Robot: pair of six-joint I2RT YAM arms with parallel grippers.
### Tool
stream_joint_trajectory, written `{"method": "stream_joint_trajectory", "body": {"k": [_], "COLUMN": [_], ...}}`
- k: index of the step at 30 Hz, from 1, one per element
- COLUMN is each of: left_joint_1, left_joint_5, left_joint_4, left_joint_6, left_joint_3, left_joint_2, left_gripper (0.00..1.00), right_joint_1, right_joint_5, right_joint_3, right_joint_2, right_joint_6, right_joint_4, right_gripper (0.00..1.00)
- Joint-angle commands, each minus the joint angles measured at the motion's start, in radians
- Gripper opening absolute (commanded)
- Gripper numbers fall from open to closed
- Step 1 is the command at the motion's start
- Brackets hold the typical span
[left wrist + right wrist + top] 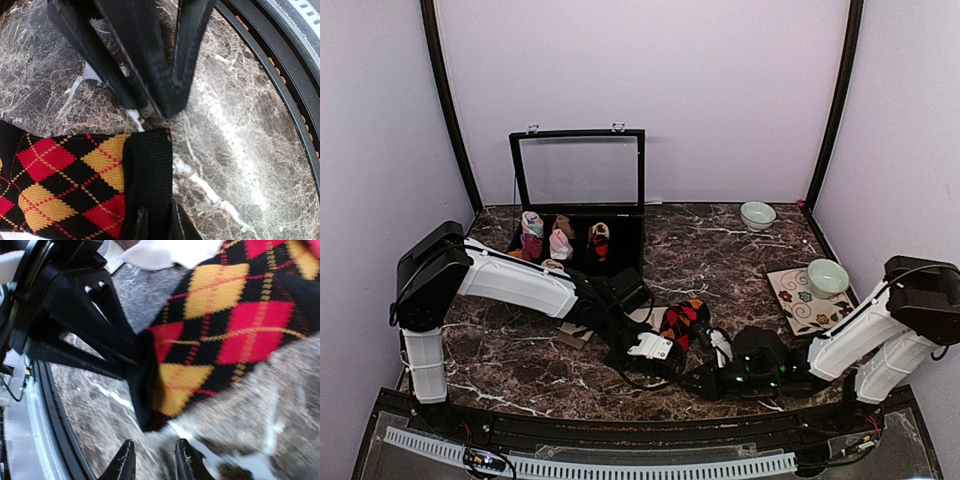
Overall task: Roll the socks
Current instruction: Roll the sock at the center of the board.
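Near the front edge of the dark marble-patterned desk (520,365) lies the black knitted sock with red and yellow argyle diamonds (685,320), between the two arms. Its plain black cuff (147,175) is the end turned towards the arms, and the patterned length seems to run away from them, so any roll would have to start from that cuff. The left tool (159,227) has its fingers nearly closed and appears to pinch the cuff's edge. The right tool (156,462) faces it just beside the cuff, its tips a little apart with only bare desk between them, holding nothing. A patch of pale cloth (155,252), likely the cream sock, is cut off beyond the argyle one. From above, both wrists cover the cuff, and the toe end is hard to make out.
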Motion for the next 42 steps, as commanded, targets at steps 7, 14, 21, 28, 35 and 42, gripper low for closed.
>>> {"method": "stream_joint_trajectory", "body": {"k": [7,14,21,28,35,42], "left_joint_1": [0.024,0.06,0.072,0.075,0.076,0.079], "left_joint_5": [0.093,0.183,0.218,0.238,0.242,0.239], "left_joint_4": [-0.231,-0.394,-0.503,-0.589,-0.607,-0.629], "left_joint_6": [-0.031,-0.026,-0.018,0.007,0.008,0.021], "left_joint_3": [0.064,0.177,0.26,0.317,0.335,0.357], "left_joint_2": [0.084,0.175,0.244,0.286,0.304,0.315], "left_gripper": [0.14,0.14,0.13,0.13,0.13,0.13], "right_joint_1": [0.258,0.421,0.507,0.473,0.37,0.324], "right_joint_5": [0.431,0.63,0.739,0.768,0.687,0.641], "right_joint_3": [0.0,0.233,0.354,0.335,0.319,0.311], "right_joint_2": [-0.186,-0.041,0.101,0.117,0.124,0.174], "right_joint_6": [-0.259,-0.487,-0.63,-0.761,-0.868,-0.893], "right_joint_4": [-0.273,-0.518,-0.577,-0.488,-0.366,-0.303], "right_gripper": [0.29,0.29,0.29,0.3,0.3,0.29]}}
